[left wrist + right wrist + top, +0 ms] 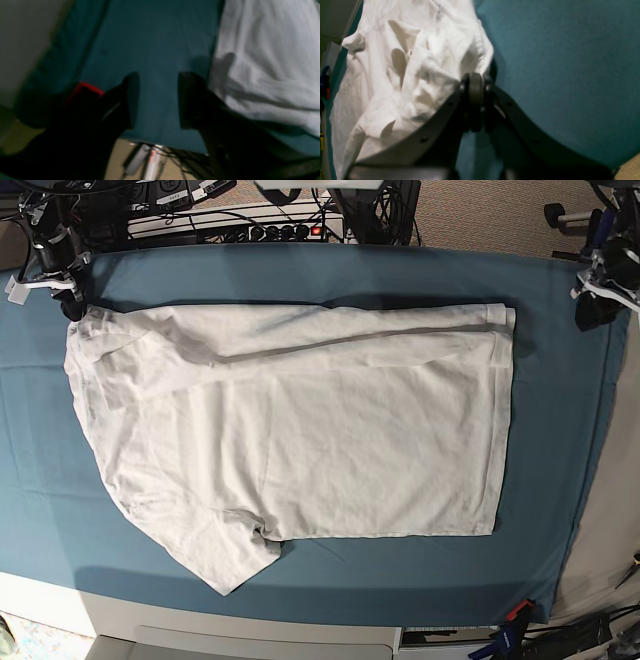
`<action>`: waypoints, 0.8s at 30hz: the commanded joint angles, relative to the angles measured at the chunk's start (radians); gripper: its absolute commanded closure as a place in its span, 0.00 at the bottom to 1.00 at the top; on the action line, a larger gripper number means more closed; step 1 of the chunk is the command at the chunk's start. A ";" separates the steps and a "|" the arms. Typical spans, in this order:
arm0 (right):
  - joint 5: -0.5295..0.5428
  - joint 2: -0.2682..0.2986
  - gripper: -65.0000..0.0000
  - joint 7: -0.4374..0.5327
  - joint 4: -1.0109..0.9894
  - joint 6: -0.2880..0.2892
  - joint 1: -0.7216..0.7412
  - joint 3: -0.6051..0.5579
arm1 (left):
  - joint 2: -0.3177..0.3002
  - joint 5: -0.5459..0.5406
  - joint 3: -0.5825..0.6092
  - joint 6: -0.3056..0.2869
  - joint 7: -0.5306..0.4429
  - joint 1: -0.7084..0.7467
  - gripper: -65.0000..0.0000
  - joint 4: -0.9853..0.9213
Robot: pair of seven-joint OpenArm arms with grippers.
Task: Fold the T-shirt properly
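Two grippers in view, both at the far edge of the teal cloth (300,275). Right gripper (476,80) pinched together on a bunched corner of the T-shirt (300,420), fabric gathered right at the fingertips in the right wrist view; in the base view sits at the cloth's far left corner, on the shirt's upper-left corner. Left gripper (157,100) spread apart, nothing between the fingers, hanging over bare teal cloth just beside the shirt's edge, not touching it; in the base view up at the cloth's far right corner, well apart from the shirt's hem. White T-shirt lying flat and wrinkled across the middle of the teal cloth, top portion folded over along the far edge, one sleeve poking out toward the cloth's near-left side, straight hem toward the cloth's right. Power strip (240,225) and cables just past the cloth's far edge. Blurry left wrist view; finer detail there not readable.
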 commanded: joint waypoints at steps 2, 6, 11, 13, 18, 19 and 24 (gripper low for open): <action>0.019 0.020 1.00 0.029 0.013 0.013 0.000 0.005 | -0.013 -0.072 -0.008 -0.044 0.005 0.008 0.59 -0.017; 0.020 0.019 1.00 0.029 0.013 0.013 0.000 0.005 | -0.011 -0.212 -0.001 -0.158 0.062 0.016 0.63 -0.074; 0.020 0.020 1.00 0.029 0.013 0.013 0.000 0.005 | -0.012 -0.247 0.067 -0.200 0.082 0.008 0.64 -0.132; 0.020 0.020 1.00 0.029 0.013 0.013 0.000 0.005 | -0.011 -0.246 0.103 -0.203 0.091 -0.011 0.64 -0.158; 0.020 0.020 1.00 0.029 0.013 0.013 0.000 0.005 | -0.011 -0.234 0.162 -0.203 0.095 -0.071 0.64 -0.207; 0.020 0.020 1.00 0.029 0.013 0.013 0.000 0.005 | -0.012 -0.235 0.169 -0.203 0.095 -0.075 0.64 -0.209; 0.019 0.020 1.00 0.029 0.013 0.013 0.000 0.005 | -0.011 -0.231 0.193 -0.203 0.092 -0.080 0.64 -0.209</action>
